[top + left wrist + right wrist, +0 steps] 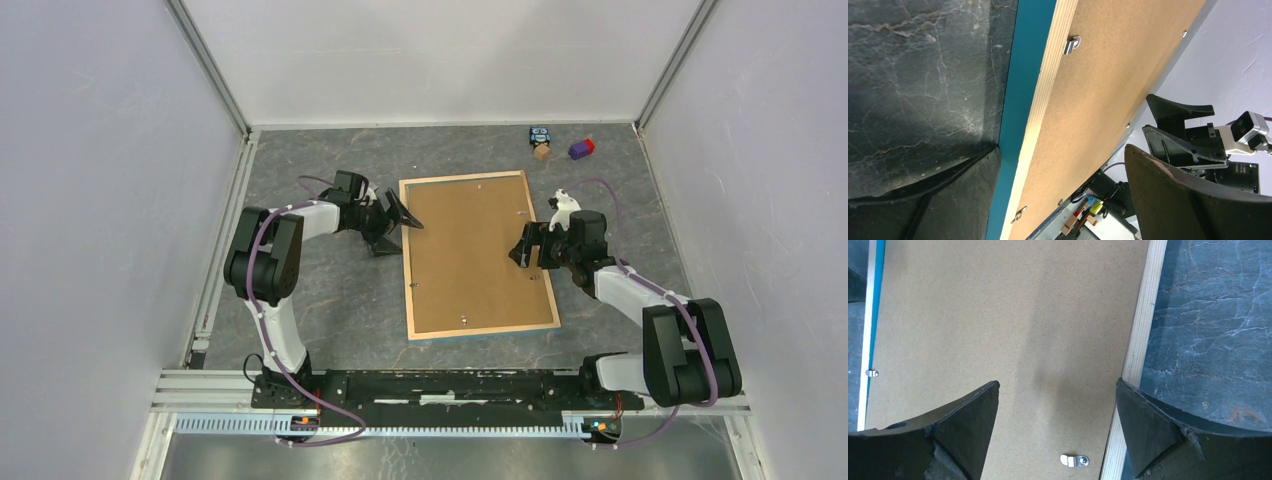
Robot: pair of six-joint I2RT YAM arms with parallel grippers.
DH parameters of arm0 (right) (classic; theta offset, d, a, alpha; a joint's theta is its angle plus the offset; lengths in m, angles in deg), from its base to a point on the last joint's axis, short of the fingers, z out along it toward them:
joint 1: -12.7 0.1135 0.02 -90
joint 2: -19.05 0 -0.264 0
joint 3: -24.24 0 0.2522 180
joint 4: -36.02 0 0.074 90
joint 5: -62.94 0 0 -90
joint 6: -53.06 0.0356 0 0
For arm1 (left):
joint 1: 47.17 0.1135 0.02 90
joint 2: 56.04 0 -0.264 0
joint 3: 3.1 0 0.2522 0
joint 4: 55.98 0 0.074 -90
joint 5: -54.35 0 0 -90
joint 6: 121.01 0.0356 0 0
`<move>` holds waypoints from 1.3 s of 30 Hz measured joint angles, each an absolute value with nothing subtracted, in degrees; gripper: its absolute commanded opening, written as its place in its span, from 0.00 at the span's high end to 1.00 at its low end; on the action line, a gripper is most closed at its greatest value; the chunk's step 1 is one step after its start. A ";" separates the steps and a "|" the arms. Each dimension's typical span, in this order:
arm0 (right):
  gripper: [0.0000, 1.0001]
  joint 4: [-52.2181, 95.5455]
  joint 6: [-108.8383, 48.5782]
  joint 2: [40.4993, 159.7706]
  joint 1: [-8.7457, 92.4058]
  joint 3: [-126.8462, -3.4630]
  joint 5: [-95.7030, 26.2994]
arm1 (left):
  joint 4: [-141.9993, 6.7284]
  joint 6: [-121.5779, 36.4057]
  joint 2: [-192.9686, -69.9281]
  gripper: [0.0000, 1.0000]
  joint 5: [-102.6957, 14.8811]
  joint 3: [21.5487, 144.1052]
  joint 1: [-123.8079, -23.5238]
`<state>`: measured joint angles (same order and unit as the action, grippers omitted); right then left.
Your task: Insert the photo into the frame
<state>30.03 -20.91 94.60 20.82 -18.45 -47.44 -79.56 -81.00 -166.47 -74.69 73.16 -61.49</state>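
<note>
Frame: large rectangular picture frame, thin border, lying back-up on the grey marbled tabletop, about mid-table between the two arms. Pale wood border faces up, and the bright blue shows along its side edges. A plain brown hardboard sheet fills the opening. Small metal turn clips sit just inside the border.

Left gripper is at the frame's left edge near the far-left corner, jaws apart. Left wrist view: one finger is low on the table side beside the blue edge and the other finger is over the hardboard, so they straddle the edge. Can't tell if either touches.

Right gripper is at the frame's right edge, roughly mid-length, jaws wide apart, gripping nothing. Right wrist view: one finger is over the hardboard and the other's tip is over the wood border.

Far right of the table, well apart from the frame: small blue-and-black toy, tan wooden block touching it, and a purple-and-red block near them.
</note>
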 measured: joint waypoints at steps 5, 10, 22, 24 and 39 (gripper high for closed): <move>0.07 24.22 -22.31 91.08 22.46 -18.49 -41.89 | -81.07 -79.89 -166.47 0.00 -73.58 73.94 -61.80; 0.07 20.63 -23.47 89.79 23.56 -18.86 -38.33 | -83.59 -78.29 -166.02 0.00 -71.44 75.06 -62.11; 0.07 18.36 -23.51 90.95 23.80 -20.59 -30.94 | -96.11 -66.43 -160.79 0.21 -46.83 81.42 -65.30; 0.07 18.31 -23.38 91.04 23.80 -20.59 -29.85 | -96.81 -66.01 -161.21 0.21 -44.88 82.18 -66.46; 0.08 20.96 -21.79 92.77 23.80 -18.84 -28.51 | -96.59 -65.94 -166.04 0.35 -29.32 84.33 -73.47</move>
